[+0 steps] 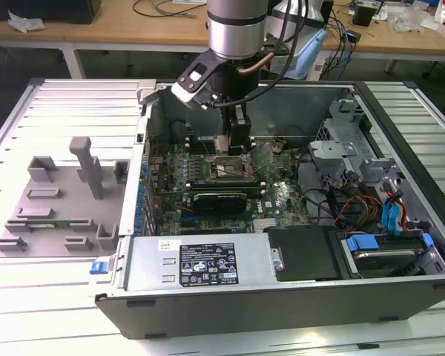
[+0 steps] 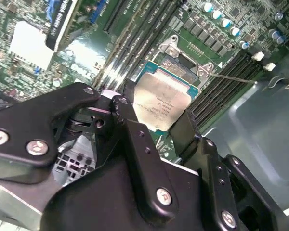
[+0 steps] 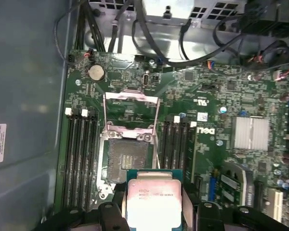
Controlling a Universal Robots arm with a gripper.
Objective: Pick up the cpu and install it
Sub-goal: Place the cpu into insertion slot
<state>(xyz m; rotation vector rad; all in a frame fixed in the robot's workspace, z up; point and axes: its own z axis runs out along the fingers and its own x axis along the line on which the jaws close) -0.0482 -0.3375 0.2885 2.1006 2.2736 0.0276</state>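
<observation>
Black two-fingered gripper (image 2: 155, 109) is clamped on the small thin square cpu (image 3: 153, 198), silvery-grey metal top inside a green rim, held above one edge of the open dark square metal-framed socket (image 3: 127, 155).

Silver-grey cpu (image 3: 155, 199) – green motherboard (image 3: 216, 144) – black gripper (image 2: 154, 122).
</observation>
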